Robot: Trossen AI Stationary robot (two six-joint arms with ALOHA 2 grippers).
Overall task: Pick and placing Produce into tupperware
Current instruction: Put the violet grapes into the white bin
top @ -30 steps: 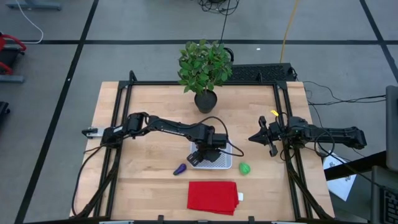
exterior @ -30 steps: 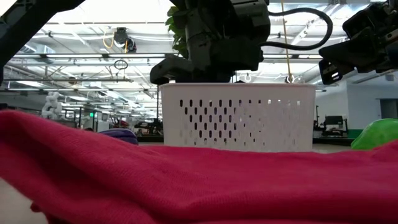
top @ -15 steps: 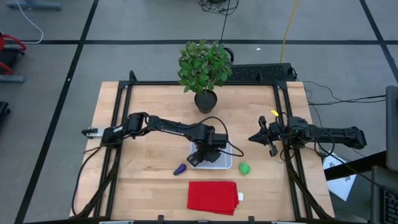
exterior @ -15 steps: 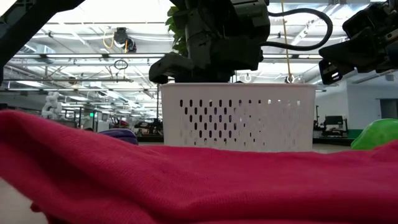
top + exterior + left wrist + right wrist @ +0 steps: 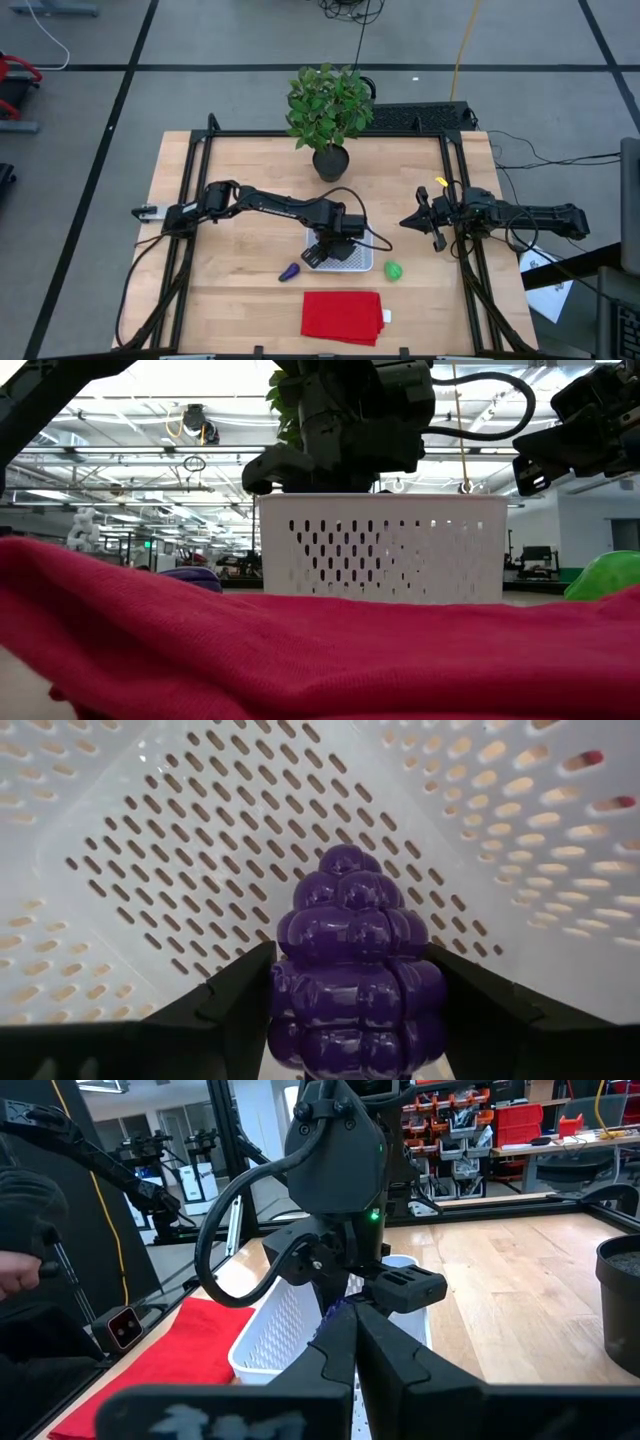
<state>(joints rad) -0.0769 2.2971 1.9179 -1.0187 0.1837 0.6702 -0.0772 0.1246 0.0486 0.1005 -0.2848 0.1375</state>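
From above, the left end effector is buried in the small white perforated plastic container, so its fingers and load are hidden there; only the left wrist view shows the knobbly dark purple grape-like toy piece pinched between the two dark fingers, hanging just over the container's slotted floor. Whether it touches that floor is hard to judge. In the low view a rumpled red cloth fills the foreground, cutting off the container's base and the lower parts of the elongated dark purple toy piece and the bright green round toy piece.

On the wooden table, the elongated purple piece lies just left of the container and the green one just right of it, both apart from its walls. The red cloth sits near the front edge, the leafy potted plant at the back. Bare wood lies open to the left and between the container and the plant.

The right end effector waits near the table's right rail, fingers pressed together.

Nothing appears to have shifted over the past second; the left end effector still holds its piece in the container.
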